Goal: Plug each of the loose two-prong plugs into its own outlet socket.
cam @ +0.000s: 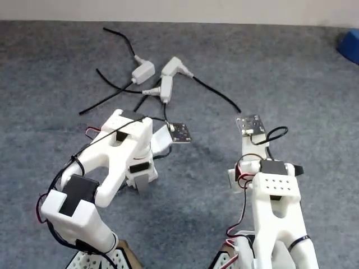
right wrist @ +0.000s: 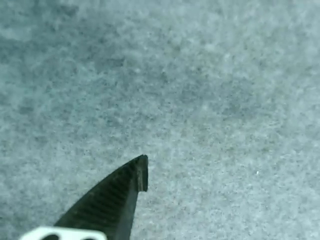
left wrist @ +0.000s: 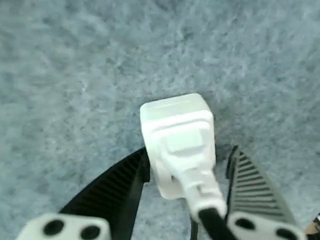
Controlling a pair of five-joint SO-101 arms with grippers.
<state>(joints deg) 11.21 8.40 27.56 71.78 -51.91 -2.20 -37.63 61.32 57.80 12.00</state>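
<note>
high view: the cluster [cam: 165, 87] of white connectors and black cables [cam: 216, 94] lies on the grey, felt-like counter [cam: 303, 84]. the left claw [cam: 161, 140] sits just on the arms' side of the cluster, and one cable runs from the cluster down to it. the right claw [cam: 251, 124] is well apart from the cluster, off to one side, so the left arm looks the nearer. a blue thing [cam: 350, 47] sits far from the cluster at the counter's edge, and a pale wall [cam: 168, 8] runs beyond the cluster.

left wrist view: a plug [left wrist: 177, 142] lies between the left claw's fingers [left wrist: 125, 185], which are parted fairly wide. one touches its side and the other is just beside it, not clamped as far as i can see. its long axis runs in line with the claw, cable end toward the wrist and squared end pointing away. the prongs are hidden. the next move likely calls for closing, then steering that end toward the cluster.

right wrist view: the felt counter lies under the right claw. that claw is wide open.
</note>
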